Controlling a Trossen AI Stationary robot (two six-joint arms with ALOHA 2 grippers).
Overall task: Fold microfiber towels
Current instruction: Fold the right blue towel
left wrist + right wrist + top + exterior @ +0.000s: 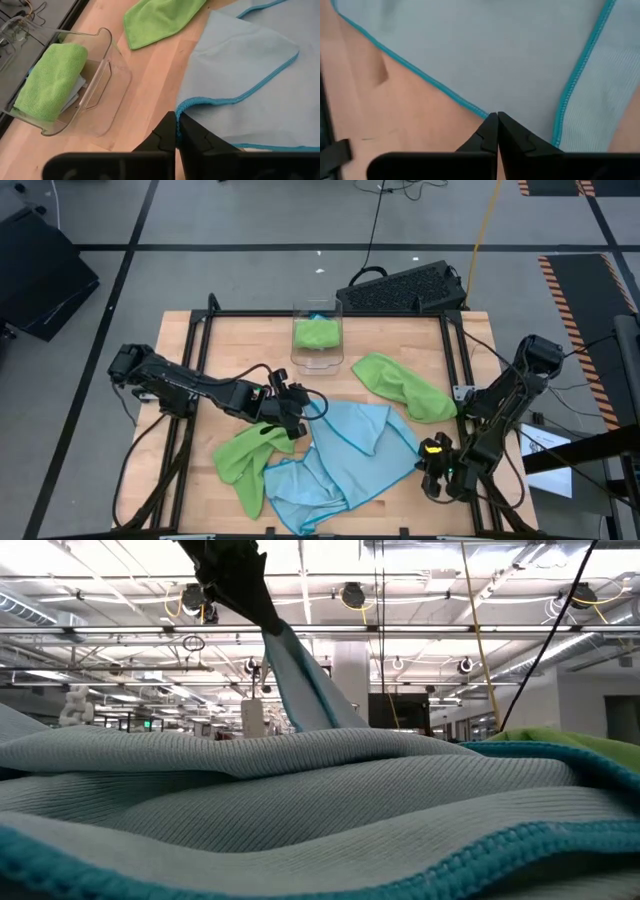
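Light blue towel is lying rumpled at table centre toward 6 o'clock. Left gripper is pinching its 9 o'clock edge – jaws closed on the teal hem and lifting it. Right gripper is clamping the towel's 3 o'clock corner, jaws shut on it. Green towels – one is lying at 8 o'clock, another at 1 o'clock, a folded one is sitting inside the clear bin at 12.
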